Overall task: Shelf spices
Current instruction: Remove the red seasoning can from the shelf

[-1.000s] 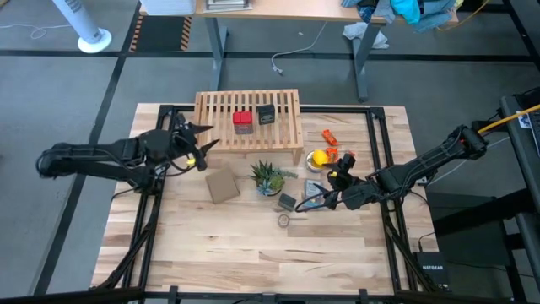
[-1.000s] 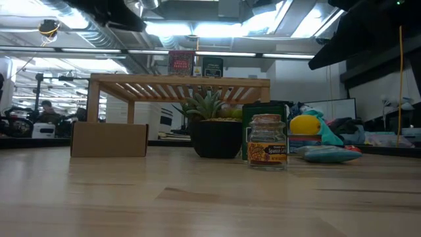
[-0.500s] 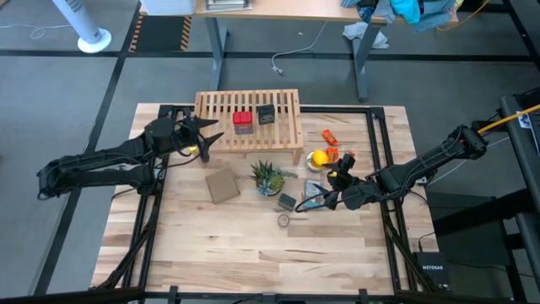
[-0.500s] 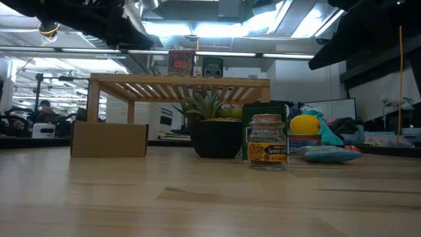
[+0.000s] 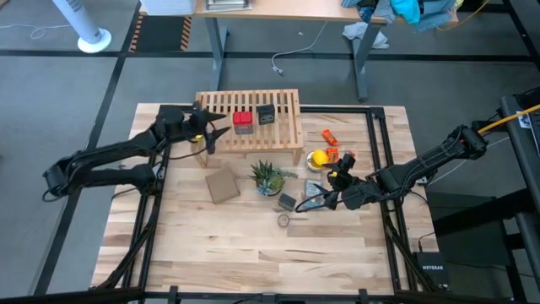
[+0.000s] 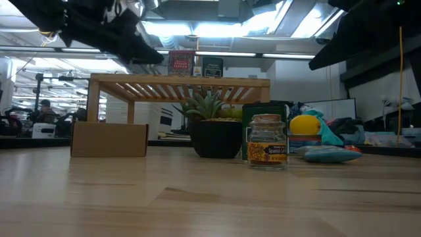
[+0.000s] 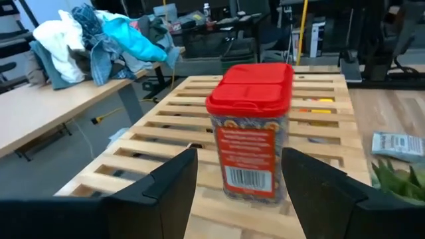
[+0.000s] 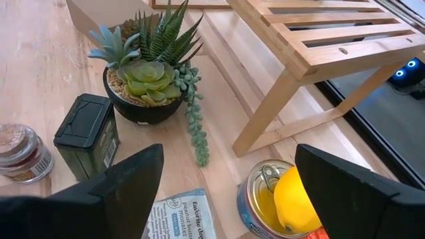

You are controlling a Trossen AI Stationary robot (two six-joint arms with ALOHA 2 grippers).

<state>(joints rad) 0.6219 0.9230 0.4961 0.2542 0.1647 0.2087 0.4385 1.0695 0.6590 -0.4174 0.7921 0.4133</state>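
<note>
The light-wood slatted shelf (image 5: 249, 118) stands at the table's far side on its short legs. On its top stand a red-lidded tin (image 5: 243, 122) and a dark tin (image 5: 267, 114). My left gripper (image 5: 213, 131) is open at the shelf's left end. In the left wrist view the red tin (image 7: 251, 143) stands upright just ahead of its spread fingers. A small round jar (image 5: 284, 220) and a dark green tin (image 5: 288, 202) stand on the table near my right gripper (image 5: 325, 198), which is open above the blue packet (image 8: 182, 216).
A potted succulent (image 5: 268, 177) stands in front of the shelf, and a brown cardboard square (image 5: 222, 184) sits to its left. A yellow item in a can (image 5: 319, 158) and orange pieces (image 5: 329, 135) lie right of the shelf. The near half of the table (image 5: 253, 262) is bare wood.
My left gripper has moved toward the table's far edge and to the right, from beside the shelf's left leg up to the shelf top, approaching the red tin. Its fingers stay spread.
</note>
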